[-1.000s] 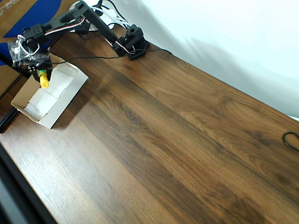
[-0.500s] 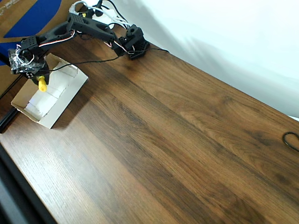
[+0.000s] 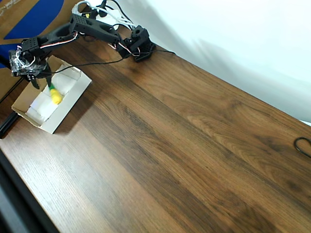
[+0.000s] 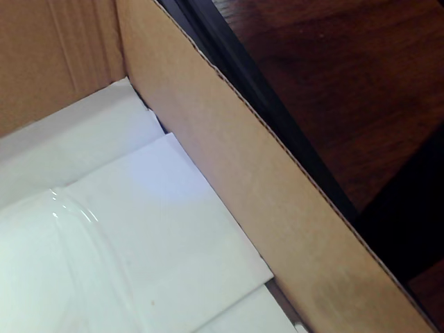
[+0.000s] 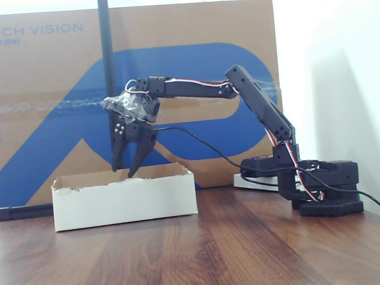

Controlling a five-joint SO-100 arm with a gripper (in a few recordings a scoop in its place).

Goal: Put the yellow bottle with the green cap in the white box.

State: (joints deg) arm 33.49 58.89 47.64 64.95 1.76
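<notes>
Black two-finger claw (image 5: 126,172) hangs pointing down over the far end of the box, fingers spread apart with nothing between them; its tips sit just above the rim in the fixed view. In the overhead view the claw (image 3: 38,80) is above the upper-left end of the box, with a clear plastic wrap bunched around the wrist. The small yellow plastic bottle with the bright green tapered cap (image 3: 55,95) lies on its side inside the shallow white cardboard box with tan rim and inner walls (image 3: 68,99), on the white folded padding (image 3: 41,108), just beside and below the claw tips, cap end toward the claw; contact with the claw is not resolvable there, but the fixed view shows the fingers empty. The wrist view looks into the box: tan inner wall (image 4: 263,201) running diagonally, white folded padding sheets below it, dark wood and a black edge strip beyond the wall. The box (image 5: 119,202) sits at the left end of the dark brown wood-grain tabletop (image 3: 194,155), near its edge. The black arm (image 5: 255,107) reaches from its base (image 3: 138,46) at the back of the tabletop, white and red wires along the links. A large brown-and-blue cardboard sheet (image 5: 196,71) stands behind the box. A black cable loop (image 3: 303,145) lies at the right edge, well apart.
</notes>
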